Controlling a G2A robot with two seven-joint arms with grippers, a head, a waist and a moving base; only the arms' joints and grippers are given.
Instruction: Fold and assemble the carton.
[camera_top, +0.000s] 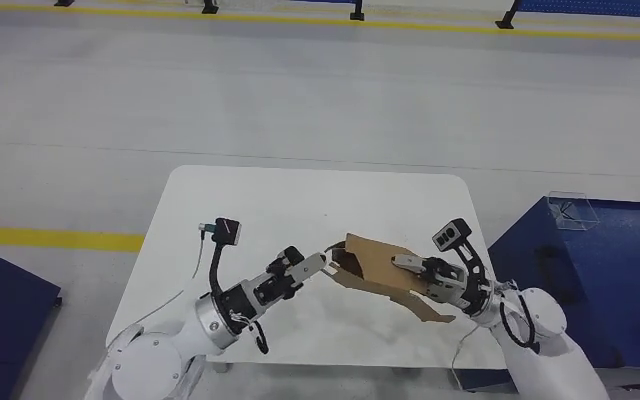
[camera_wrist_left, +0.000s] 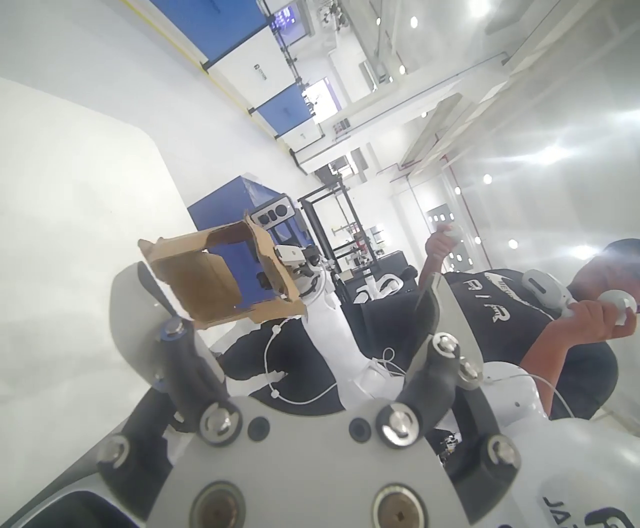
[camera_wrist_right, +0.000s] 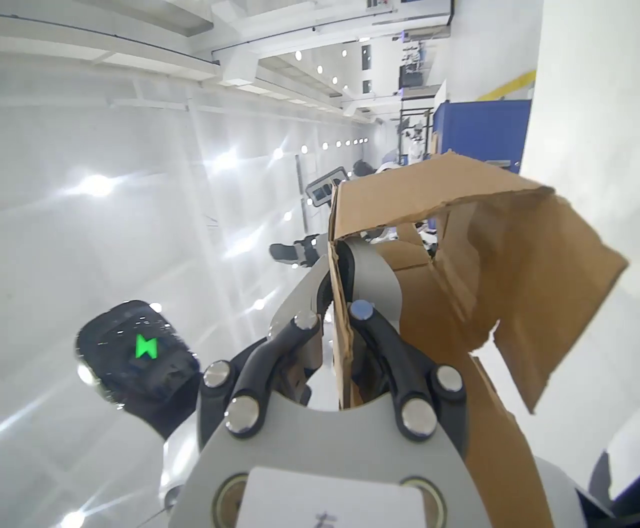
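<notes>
The carton is held clear of the table, above its near half, between the two arms. In the top view it is seen as a brown, partly opened shell, tilted, with a loose flap hanging toward the table's near edge.

The right jaws are closed on one wall of the carton. In the right wrist view the raw cardboard edge is pinched between the two fingers, and the rest of the panel is spread out beyond them. The left jaws are spread wide and nothing is held in them. In the left wrist view the carton is seen as an open tube close to one finger; whether it is touched cannot be told. The other finger is well apart from the cardboard.

The step in hand is judged to be the squaring-up of the body. The sleeve is opened but no end flap is folded in, so the task is taken to be at an early-to-middle stage. For the next move, the free end would need to be taken by the left jaws, on a wall opposite the one gripped, with the right-hand grip kept firm. Care is called for: a pinch placed on a flap instead of a wall may bend it the wrong way, and a pull between the arms may skew or tear the sleeve.
</notes>
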